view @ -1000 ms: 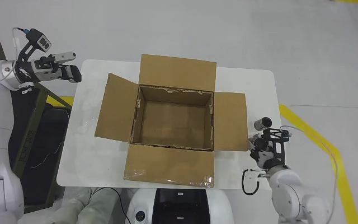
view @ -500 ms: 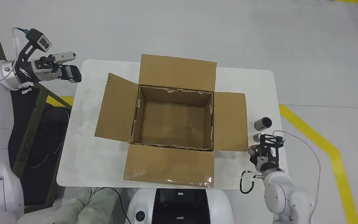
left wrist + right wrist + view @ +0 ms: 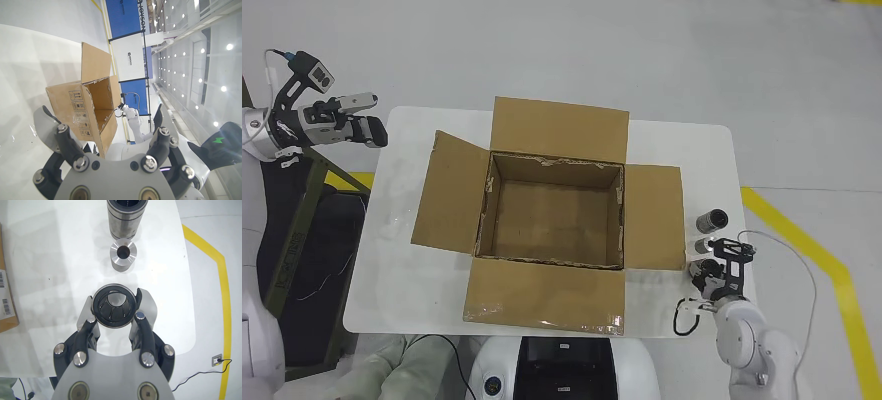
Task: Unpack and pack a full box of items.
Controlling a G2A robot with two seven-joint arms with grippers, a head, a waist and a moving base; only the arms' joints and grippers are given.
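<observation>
The brown cardboard box (image 3: 560,128) sits open in the middle of the white table (image 3: 702,150) in the top view, all four flaps folded out flat so the cavity stays reachable from above; its floor looks bare, which suggests the unpacking half is nearly finished. At the lower right of that view the right gripper (image 3: 115,298) is clenched on a black-rimmed, steel-sleeved linear bearing (image 3: 114,307), one finger on each side of its sleeve, bore facing upward. It stands close to the table's right edge, in line with a small chamfered steel bushing (image 3: 123,256) and, beyond that, a taller grey grooved metal bearing (image 3: 124,220). All three are upright and just apart, probably so each can be gripped again by its sides for repacking. At the upper left of the top view the left gripper (image 3: 377,117) hangs just off the table's corner, fingers spread and grasping nothing, seemingly parked clear of the box.
</observation>
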